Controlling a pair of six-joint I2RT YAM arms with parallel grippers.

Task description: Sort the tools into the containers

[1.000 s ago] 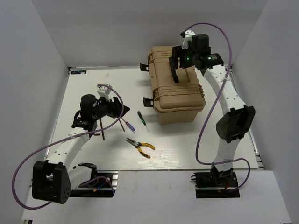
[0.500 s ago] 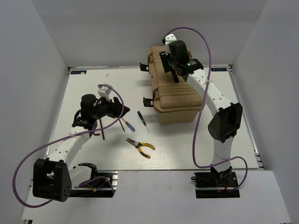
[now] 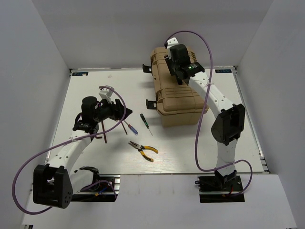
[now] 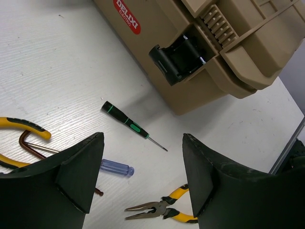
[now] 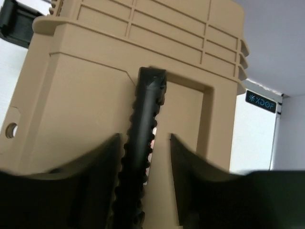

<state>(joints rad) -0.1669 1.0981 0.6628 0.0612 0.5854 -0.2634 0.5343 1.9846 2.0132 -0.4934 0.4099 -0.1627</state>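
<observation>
**A:** What is the left claw (image 4: 143, 174) doing?

**B:** It is standing wide, holding nothing and touching nothing. It is hovering above the table (image 3: 90, 86). The left arm is bending up from its base, with the wrist leaning towards the middle.

**A:** And the tools?

**B:** They are all lying loose on the table. At the left edge of the wrist view, a second pair of yellow pliers (image 4: 21, 128) is lying over a brown hex key (image 4: 29, 144). Below the claw, the blue-handled screwdriver (image 4: 116, 168) is lying near the left finger. The green-and-black screwdriver (image 4: 129, 125) is lying just beyond it, nearer the tan case (image 4: 228, 43). The yellow pliers (image 4: 164, 209) are lying nearest the arm bases.

**A:** Is the case taking anything?

**B:** No, its lid is sitting down.

**A:** The right claw (image 5: 145, 139)?

**B:** It is standing partway open, straddling the case's black handle (image 5: 145, 109). One finger is looking pressed to the handle. A strip of tan is showing beside the other, so it is not clamping. The right arm is stretching far forward, with the wrist tipping down over the lid.
</observation>
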